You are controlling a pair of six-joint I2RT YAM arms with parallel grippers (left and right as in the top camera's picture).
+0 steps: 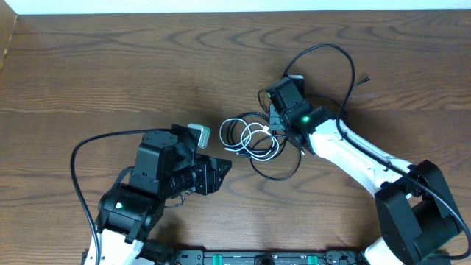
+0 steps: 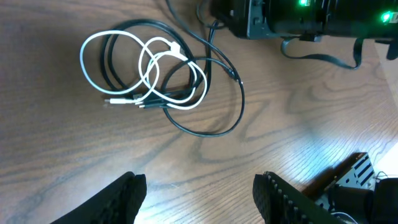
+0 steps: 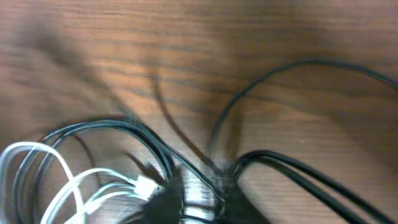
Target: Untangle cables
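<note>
The cables (image 1: 250,140) lie in one tangle at mid-table: white loops wound through black loops, with a larger black loop trailing toward the front. The tangle also shows in the left wrist view (image 2: 149,74). My left gripper (image 1: 221,168) is open and empty, a short way in front and to the left of the tangle; its fingers (image 2: 199,196) are apart over bare wood. My right gripper (image 1: 274,126) is down at the tangle's right edge. In the blurred right wrist view its fingers (image 3: 208,199) stand narrowly apart with black strands (image 3: 186,162) running between them.
A thick black lead (image 1: 324,55) loops behind the right arm. Another thick lead (image 1: 88,147) curves round the left arm. The table is dark wood (image 1: 110,66), with its back edge against a white wall (image 1: 221,6).
</note>
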